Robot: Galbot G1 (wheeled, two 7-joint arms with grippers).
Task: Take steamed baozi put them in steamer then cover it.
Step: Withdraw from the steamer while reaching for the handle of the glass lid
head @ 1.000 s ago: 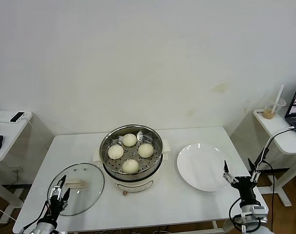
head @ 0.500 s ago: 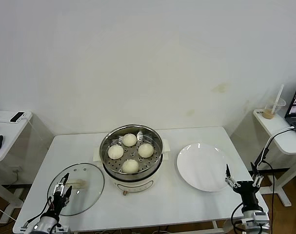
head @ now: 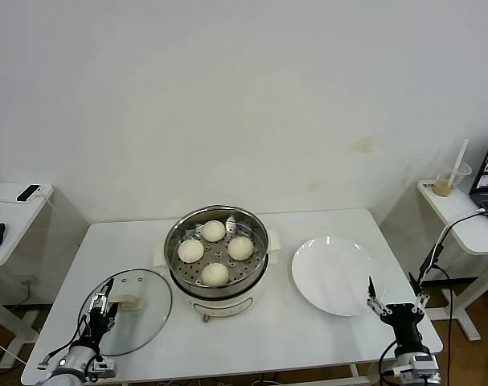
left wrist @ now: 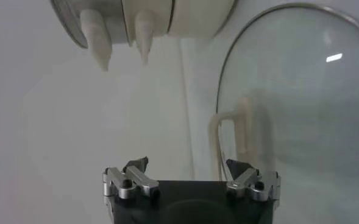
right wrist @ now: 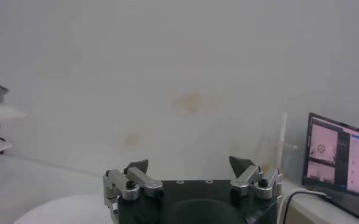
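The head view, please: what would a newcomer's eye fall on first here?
Most likely the shiny steamer at the table's middle, uncovered, with four steamed baozi on its perforated bottom. Next, the glass cover lying flat on the table to the robot's left of the steamer, with the open left gripper over it, beside its handle. The white plate on the other side holds nothing, with the open right gripper at its near corner.

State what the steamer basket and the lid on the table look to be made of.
Steamer basket: polished metal, likely stainless steel; it is mirror-bright, with a perforated floor. Lid: clear glass, the table showing through, with a thin metallic rim and a cream handle, perhaps plastic.
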